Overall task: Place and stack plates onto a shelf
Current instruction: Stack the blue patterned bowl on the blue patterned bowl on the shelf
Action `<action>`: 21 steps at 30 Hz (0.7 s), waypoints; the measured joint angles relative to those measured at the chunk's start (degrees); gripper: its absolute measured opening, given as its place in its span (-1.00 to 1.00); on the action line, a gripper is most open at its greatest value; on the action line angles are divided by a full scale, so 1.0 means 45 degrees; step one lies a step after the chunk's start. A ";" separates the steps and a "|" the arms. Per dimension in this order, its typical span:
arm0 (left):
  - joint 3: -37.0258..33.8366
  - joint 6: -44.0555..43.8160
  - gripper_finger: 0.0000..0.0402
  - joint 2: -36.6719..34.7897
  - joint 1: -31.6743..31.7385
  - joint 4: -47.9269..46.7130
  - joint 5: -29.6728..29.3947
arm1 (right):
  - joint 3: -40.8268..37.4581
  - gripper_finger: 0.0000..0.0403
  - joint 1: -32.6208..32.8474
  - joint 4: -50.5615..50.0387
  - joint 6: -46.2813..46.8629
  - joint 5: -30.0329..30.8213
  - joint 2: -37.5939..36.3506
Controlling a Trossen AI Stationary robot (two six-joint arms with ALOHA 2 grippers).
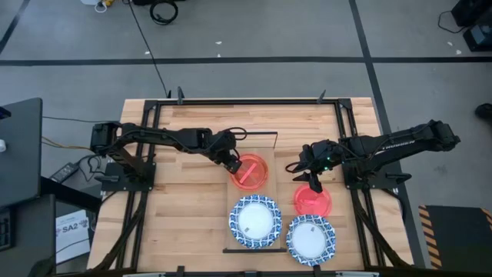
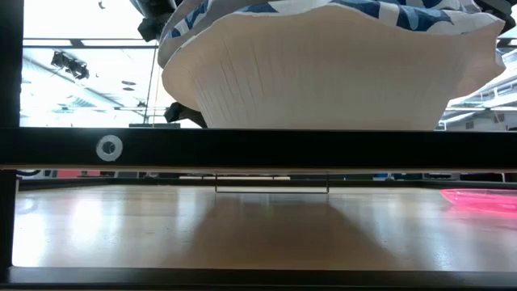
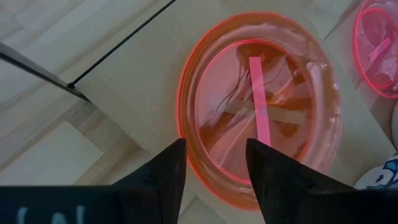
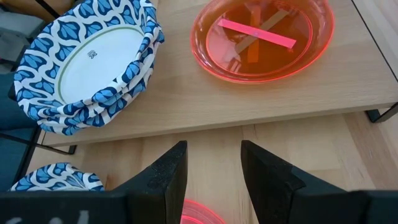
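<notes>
Grey floor surrounds the wooden table (image 1: 192,208) from above: the left gripper (image 1: 233,164) touches a red plate (image 1: 251,172) on the shelf (image 1: 261,146), beside a blue-rimmed plate (image 1: 255,221). From the left wrist, its fingers (image 3: 168,177) stand apart over that plate's rim. From the right wrist, the right gripper (image 4: 211,168) hangs parted, holding nothing, above another red plate (image 4: 199,213).

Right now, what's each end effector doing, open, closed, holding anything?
Left end effector: open, over the red-pink plate on the shelf, holding nothing.
Right end effector: open, empty.
</notes>
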 joint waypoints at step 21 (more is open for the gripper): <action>-0.0005 0.2444 -0.14 -0.1809 -0.0984 0.0015 -0.0301 | -0.0005 -0.22 0.0002 0.0008 0.0243 -0.0131 -0.0005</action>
